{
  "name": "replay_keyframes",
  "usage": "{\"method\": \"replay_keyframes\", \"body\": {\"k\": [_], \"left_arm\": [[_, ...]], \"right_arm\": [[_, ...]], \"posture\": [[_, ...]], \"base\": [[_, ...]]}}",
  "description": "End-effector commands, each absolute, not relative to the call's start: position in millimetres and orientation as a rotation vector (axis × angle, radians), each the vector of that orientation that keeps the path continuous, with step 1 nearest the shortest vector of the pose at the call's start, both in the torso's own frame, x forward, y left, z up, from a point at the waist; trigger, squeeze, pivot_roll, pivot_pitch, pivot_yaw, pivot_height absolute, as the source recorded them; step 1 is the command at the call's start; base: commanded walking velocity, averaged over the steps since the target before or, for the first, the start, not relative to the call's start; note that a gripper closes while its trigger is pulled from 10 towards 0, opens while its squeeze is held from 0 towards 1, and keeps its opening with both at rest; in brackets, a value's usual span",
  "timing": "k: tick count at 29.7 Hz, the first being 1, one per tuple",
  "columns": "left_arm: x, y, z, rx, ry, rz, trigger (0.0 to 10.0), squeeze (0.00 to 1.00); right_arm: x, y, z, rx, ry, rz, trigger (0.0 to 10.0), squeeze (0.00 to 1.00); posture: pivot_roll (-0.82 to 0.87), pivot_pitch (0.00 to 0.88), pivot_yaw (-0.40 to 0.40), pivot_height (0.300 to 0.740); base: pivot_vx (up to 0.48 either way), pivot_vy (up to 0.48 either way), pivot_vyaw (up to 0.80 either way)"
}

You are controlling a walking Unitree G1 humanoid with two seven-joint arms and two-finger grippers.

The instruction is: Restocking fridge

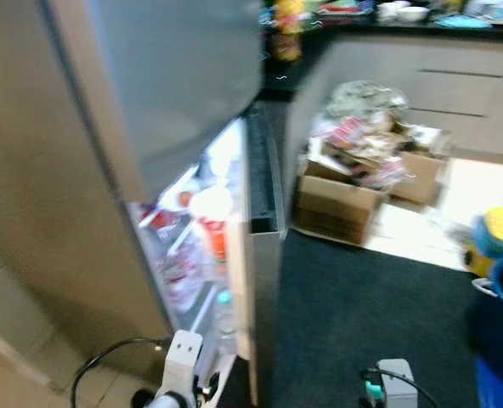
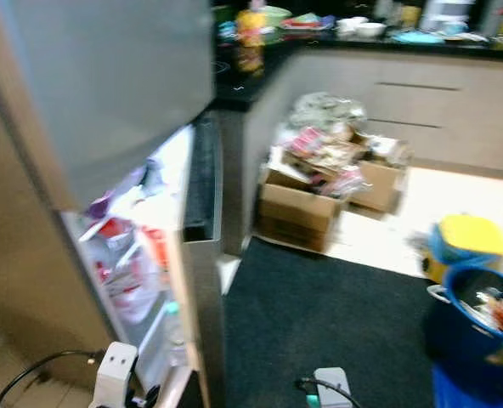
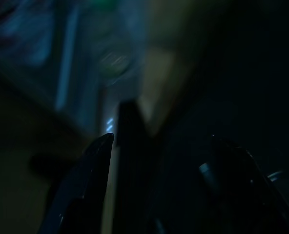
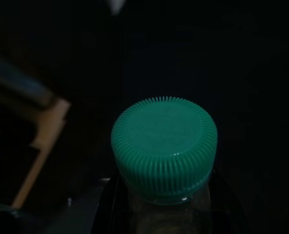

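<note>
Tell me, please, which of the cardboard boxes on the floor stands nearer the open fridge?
The larger cardboard box, heaped with packets and papers, stands nearer the fridge door. The smaller box sits behind it, closer to the cabinet drawers.

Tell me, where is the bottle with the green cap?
The bottle with the green cap sits in the right claw, seen close up in the right wrist view, low on the robot's right above the dark mat, beside the open fridge.

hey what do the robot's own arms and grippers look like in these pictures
The left arm ends in a white boxy wrist part with a black cable looping off it. The left gripper has two long, dark, tapered fingers. The right arm shows a grey block with black cable and a teal connector.
</note>
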State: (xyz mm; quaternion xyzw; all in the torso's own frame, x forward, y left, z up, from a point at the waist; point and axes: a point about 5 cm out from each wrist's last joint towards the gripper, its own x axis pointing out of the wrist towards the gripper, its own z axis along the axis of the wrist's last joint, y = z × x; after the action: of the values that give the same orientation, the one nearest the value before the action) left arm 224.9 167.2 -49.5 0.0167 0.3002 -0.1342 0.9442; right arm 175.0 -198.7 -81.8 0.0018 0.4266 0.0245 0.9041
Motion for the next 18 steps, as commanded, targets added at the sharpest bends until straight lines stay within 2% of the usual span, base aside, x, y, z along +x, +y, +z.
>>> {"method": "replay_keyframes", "body": {"k": [1,7,16,18], "left_arm": [[219,167,-54,0.039,0.631,-0.277,10.0,0.00],[222,168,-51,0.041,0.609,-0.248,10.0,0.00],[215,182,-53,0.058,0.600,-0.175,10.0,0.00],[214,190,-53,0.088,0.604,-0.114,10.0,0.00]], "right_arm": [[176,-197,-81,0.015,0.871,0.048,10.0,0.00],[175,-199,-81,0.026,0.874,0.043,10.0,0.00],[176,-198,-81,0.018,0.874,0.080,10.0,0.00],[176,-197,-81,0.018,0.875,0.088,10.0,0.00]], "posture": [[-0.06,0.021,0.001,0.734],[-0.06,0.020,-0.001,0.734],[-0.06,0.022,-0.009,0.734],[-0.05,0.021,-0.011,0.734]], "base": [[0.000,0.000,-0.79],[0.000,0.000,-0.69],[0.000,0.000,0.00],[0.000,0.000,0.00]]}}
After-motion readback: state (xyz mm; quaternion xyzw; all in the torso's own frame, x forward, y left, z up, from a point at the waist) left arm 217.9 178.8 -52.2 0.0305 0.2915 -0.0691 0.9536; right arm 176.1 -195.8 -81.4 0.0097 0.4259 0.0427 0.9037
